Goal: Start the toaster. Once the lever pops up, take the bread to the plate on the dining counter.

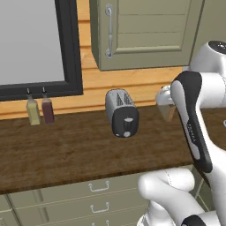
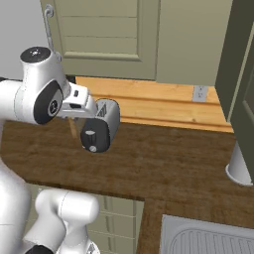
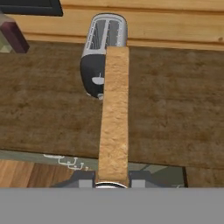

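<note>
The bread, a tan slice seen edge-on, is clamped between my gripper fingers and hangs in the air above the wood counter, in front of and to the right of the toaster. The silver toaster stands near the back wall with its black end panel facing me. From the left base the toaster sits left of my hand, with a bit of bread below the hand. From the right, the bread shows just left of the toaster. The plate and the dining counter are out of view.
Two bottles stand at the back left under a dark window frame. Olive wall cabinets hang above the toaster. A sink lies at the right, with a white base beyond it. Drawers face the counter front.
</note>
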